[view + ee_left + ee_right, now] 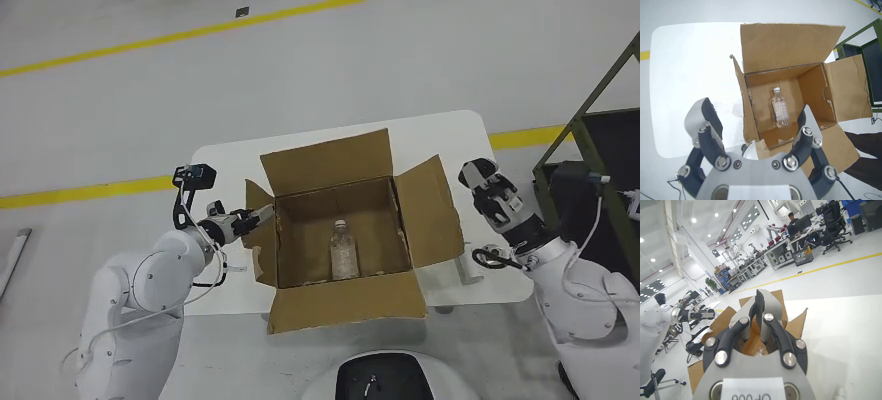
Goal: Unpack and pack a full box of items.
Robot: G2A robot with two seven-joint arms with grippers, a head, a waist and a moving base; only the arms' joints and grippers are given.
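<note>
A white table (230, 160) with rounded corners stands on a pale floor crossed by a yellow line (90, 190), and a dark green rack (600, 110) stands just off its right end

Most of the tabletop's middle is taken by a brown cardboard box (325, 160) with all four flaps folded outward: the far flap tilts up and back, the near one hangs over the table's front edge, and the two side flaps are spread to left and right. Their edges are torn and ragged in places

The left gripper (262, 213) is at the box's left side, by the left flap. In the left wrist view the left gripper (756, 108) has its two dark-padded fingers (710, 115) spread wide apart with nothing between them. The right gripper (480, 180) is above the table's right end, just beyond the right flap. In the right wrist view the right gripper (759, 294) has its pads pressed together and carries nothing

On the floor of the box, near the middle, lies a clear plastic bottle (344, 255) with a white cap, on its side, cap towards the far wall. Its base touches the near wall and neither gripper touches it
</note>
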